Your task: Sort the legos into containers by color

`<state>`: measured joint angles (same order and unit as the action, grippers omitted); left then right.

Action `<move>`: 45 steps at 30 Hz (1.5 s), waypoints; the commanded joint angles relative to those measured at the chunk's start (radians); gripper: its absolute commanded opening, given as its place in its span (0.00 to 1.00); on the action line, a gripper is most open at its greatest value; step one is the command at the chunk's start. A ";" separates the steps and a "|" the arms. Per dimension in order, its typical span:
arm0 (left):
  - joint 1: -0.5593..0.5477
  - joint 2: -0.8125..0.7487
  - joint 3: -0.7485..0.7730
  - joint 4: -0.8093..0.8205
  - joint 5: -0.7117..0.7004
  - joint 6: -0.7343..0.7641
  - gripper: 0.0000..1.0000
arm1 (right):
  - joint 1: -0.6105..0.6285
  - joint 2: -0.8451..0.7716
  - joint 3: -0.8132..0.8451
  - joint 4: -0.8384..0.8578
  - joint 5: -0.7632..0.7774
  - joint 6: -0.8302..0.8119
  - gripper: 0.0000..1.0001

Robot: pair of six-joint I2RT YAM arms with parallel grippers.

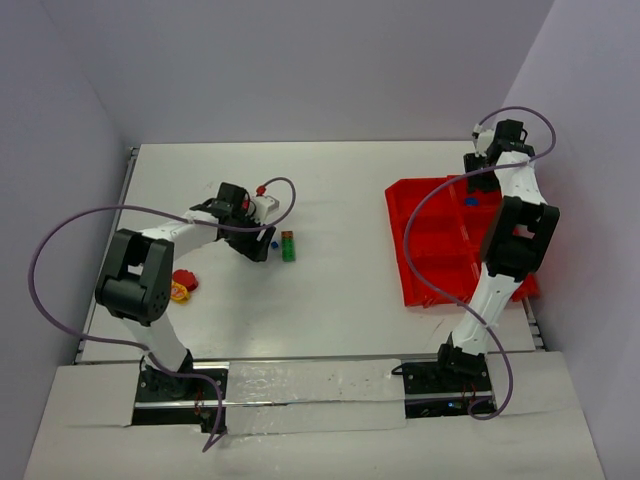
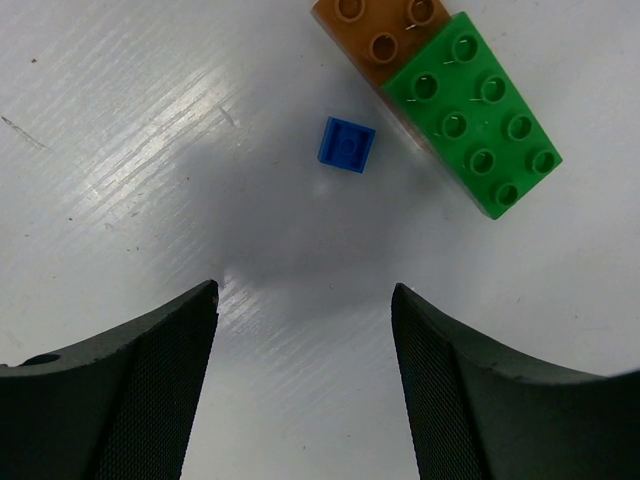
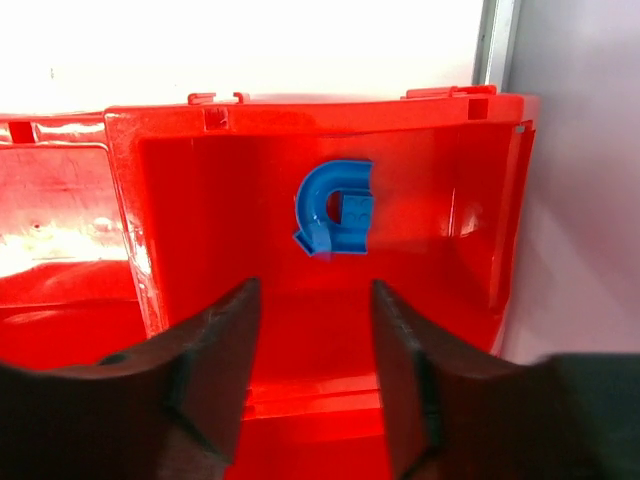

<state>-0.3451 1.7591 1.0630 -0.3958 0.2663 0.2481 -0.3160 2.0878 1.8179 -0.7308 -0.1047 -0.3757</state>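
Blue curved lego (image 3: 335, 208) is inside the red tray (image 3: 125, 170), in the end compartment by the tray's outer wall. It sits just past the tips of the right fingers (image 3: 215, 370), about on the centre line of the gap and clear of both. Can't tell if it lies flat on the compartment floor. Right fingers are partly apart with nothing between them. The next compartment, off the left finger's side, looks bare in the part that shows.

Top view: same blue piece (image 1: 472, 201) at the far end of the tray (image 1: 430, 270), with the right arm over it.

Small blue square brick (image 2: 347, 145) lies loose on the tabletop (image 2: 120, 150), ahead of the left fingers (image 2: 150, 390), a bit toward the right-hand finger, not touching either. Left fingers are wide and holding nothing.

Further out past that finger is a green 2x4 brick (image 2: 475, 125), lying studs up. A brown-orange brick (image 2: 375, 35) sits partly under its far end. The blue square is near the pair but apart from them.

Red piece (image 1: 186, 279) and yellow piece (image 1: 179, 293) lie touching on the tabletop, well behind the left fingers beside that arm's elbow.
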 commanded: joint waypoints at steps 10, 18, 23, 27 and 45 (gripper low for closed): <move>-0.034 0.124 0.123 0.075 0.021 0.019 0.67 | 0.017 -0.060 0.017 0.009 -0.029 0.037 1.00; -0.080 0.201 0.189 0.074 0.004 0.022 0.57 | 0.036 -0.142 0.037 -0.044 -0.094 0.062 1.00; -0.088 0.220 0.195 0.071 -0.004 0.028 0.49 | 0.044 -0.152 0.077 -0.074 -0.118 0.070 1.00; -0.092 0.221 0.186 0.065 -0.012 0.032 0.43 | 0.050 -0.149 0.101 -0.087 -0.122 0.072 1.00; -0.110 0.148 0.081 0.043 -0.082 -0.040 0.51 | 0.061 -0.153 0.065 -0.067 -0.118 0.070 1.00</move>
<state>-0.4461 1.8988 1.1782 -0.2769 0.2195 0.2553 -0.2647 1.9862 1.8786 -0.8062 -0.2123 -0.3111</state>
